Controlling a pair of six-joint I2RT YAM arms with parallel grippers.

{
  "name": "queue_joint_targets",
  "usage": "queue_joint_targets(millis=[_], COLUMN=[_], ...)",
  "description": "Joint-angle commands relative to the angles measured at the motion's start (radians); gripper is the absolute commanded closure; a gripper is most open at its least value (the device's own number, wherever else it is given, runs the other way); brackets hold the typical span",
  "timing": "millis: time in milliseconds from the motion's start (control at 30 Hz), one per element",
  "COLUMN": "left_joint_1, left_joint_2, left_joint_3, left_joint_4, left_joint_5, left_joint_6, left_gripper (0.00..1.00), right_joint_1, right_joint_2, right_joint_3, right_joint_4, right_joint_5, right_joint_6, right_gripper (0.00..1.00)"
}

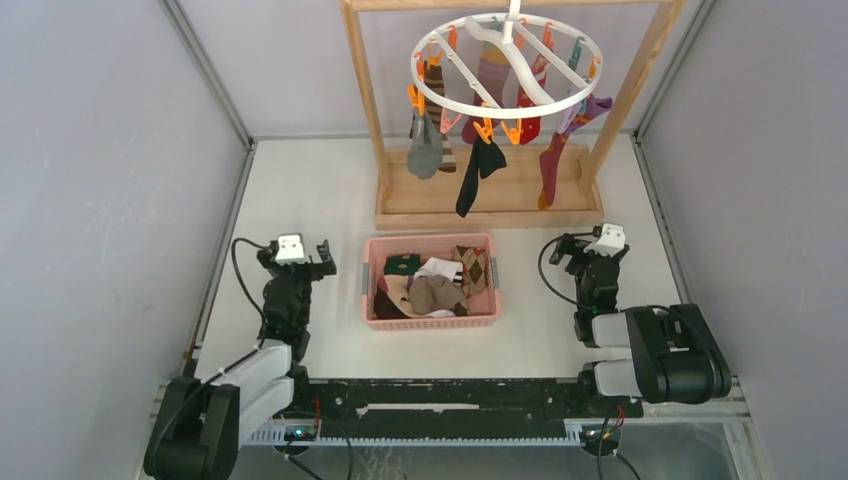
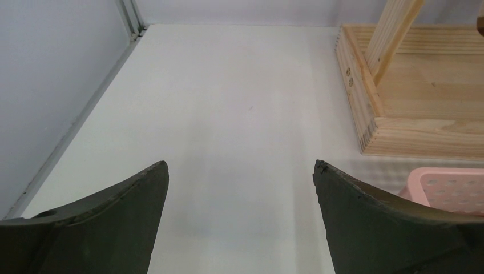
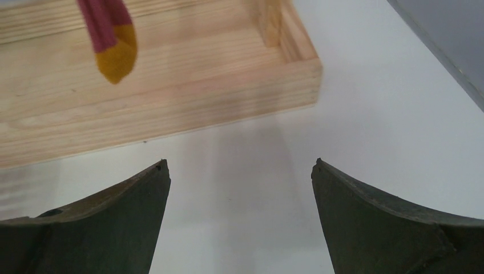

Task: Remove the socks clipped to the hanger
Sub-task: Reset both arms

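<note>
The round white plastic hanger (image 1: 497, 109), rimmed with orange and teal clips, hangs in the wooden frame rack (image 1: 490, 205) at the bench's (image 1: 330, 200) 12 o'clock. Grey, black, striped, red and purple fabric socks (image 1: 480, 165) dangle from its rim. The left jaws and right jaws stand wide apart, empty, at 9 and 3 o'clock of the pink plastic basket (image 1: 430, 240).

The left arm (image 1: 270, 370) is folded low at its base, forearm reaching forward, and the left gripper (image 1: 297, 250) points ahead with its jaws spread wide, holding nothing. The right arm (image 1: 655, 350) sits much the same, elbow tucked back. The right gripper (image 1: 590, 243) is likewise spread wide and empty, angled slightly downward.
</note>
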Motion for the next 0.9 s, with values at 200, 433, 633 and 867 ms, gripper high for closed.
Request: queue_joint_targets(millis=[200, 433, 633, 867], left_joint_1=[0.068, 0.184, 0.195, 0.195], left_joint_2=[-0.013, 0.172, 0.260, 0.282], left_joint_3=[-0.016, 0.057, 0.077, 0.108], left_joint_4=[0.129, 0.161, 0.198, 0.182], left_joint_5=[-0.042, 0.136, 0.130, 0.073], left_joint_6=[0.042, 0.026, 0.014, -0.009], left_gripper=[0.00, 0.00, 0.00, 0.00], right_joint_1=[0.048, 0.047, 0.033, -0.017], right_joint_2=[0.009, 0.008, 0.009, 0.010], right_joint_3=[0.079, 0.087, 0.103, 0.138], right_joint_4=[0.029, 0.013, -0.017, -0.087], right_joint_5=[0.035, 0.036, 0.016, -0.087], right_joint_6=[-0.067, -0.063, -0.055, -0.033], right_gripper=[0.00, 0.00, 0.00, 0.00])
